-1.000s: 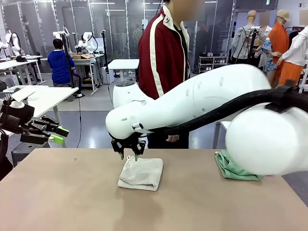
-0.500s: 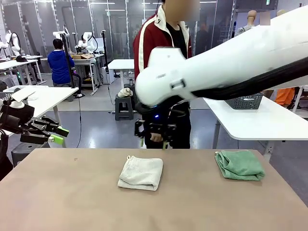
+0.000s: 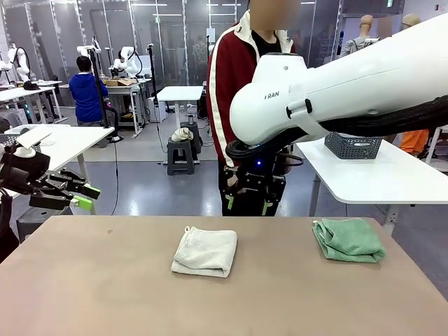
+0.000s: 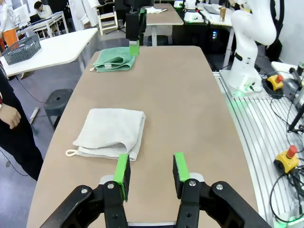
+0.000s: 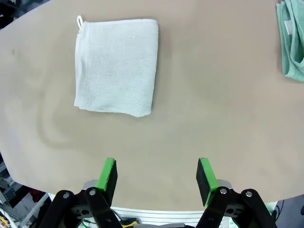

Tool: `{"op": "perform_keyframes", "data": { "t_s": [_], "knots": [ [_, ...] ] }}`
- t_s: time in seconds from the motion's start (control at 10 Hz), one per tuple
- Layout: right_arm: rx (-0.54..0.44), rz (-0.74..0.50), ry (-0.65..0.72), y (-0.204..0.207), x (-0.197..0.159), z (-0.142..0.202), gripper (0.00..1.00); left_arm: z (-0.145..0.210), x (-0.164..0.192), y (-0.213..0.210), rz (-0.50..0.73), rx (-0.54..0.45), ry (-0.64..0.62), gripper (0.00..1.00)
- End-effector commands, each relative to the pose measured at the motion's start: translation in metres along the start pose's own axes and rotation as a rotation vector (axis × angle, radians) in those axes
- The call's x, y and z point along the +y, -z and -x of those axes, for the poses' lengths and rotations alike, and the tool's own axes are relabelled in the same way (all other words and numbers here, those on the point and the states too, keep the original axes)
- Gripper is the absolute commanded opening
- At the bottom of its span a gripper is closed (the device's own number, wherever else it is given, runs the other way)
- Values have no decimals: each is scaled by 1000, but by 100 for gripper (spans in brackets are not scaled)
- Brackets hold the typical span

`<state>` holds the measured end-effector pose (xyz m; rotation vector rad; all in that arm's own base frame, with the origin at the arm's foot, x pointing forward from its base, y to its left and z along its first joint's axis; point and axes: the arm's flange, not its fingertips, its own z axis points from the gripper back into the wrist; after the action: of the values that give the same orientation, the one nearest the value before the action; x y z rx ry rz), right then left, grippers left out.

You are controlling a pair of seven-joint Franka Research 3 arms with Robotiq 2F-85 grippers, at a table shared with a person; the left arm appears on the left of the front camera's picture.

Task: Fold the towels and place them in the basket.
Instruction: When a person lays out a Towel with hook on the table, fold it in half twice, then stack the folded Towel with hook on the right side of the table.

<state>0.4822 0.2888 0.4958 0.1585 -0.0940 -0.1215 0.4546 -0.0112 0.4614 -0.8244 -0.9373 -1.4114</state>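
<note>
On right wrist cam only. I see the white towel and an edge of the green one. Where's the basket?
Observer: Not on our table. The basket sits on a white side table beyond the far right corner.
Operator: Left arm?
Observer: Left gripper hovers beyond the table's left edge, fingers apart, nothing between them.
Operator: Green towel folded?
Observer: Yes. The green towel lies folded near the far right edge, well apart from the white towel.
</note>
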Motion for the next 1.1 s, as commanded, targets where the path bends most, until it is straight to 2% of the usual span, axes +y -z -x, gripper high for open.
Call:
{"op": "perform_keyframes", "data": {
  "t_s": [0.0,1.0],
  "knots": [
    [1,2,11,1,9,0,84,-1,-2,-1,1,-20,4,48],
    [1,2,11,1,9,0,84,-1,-2,-1,1,-20,4,48]
  ]
}}
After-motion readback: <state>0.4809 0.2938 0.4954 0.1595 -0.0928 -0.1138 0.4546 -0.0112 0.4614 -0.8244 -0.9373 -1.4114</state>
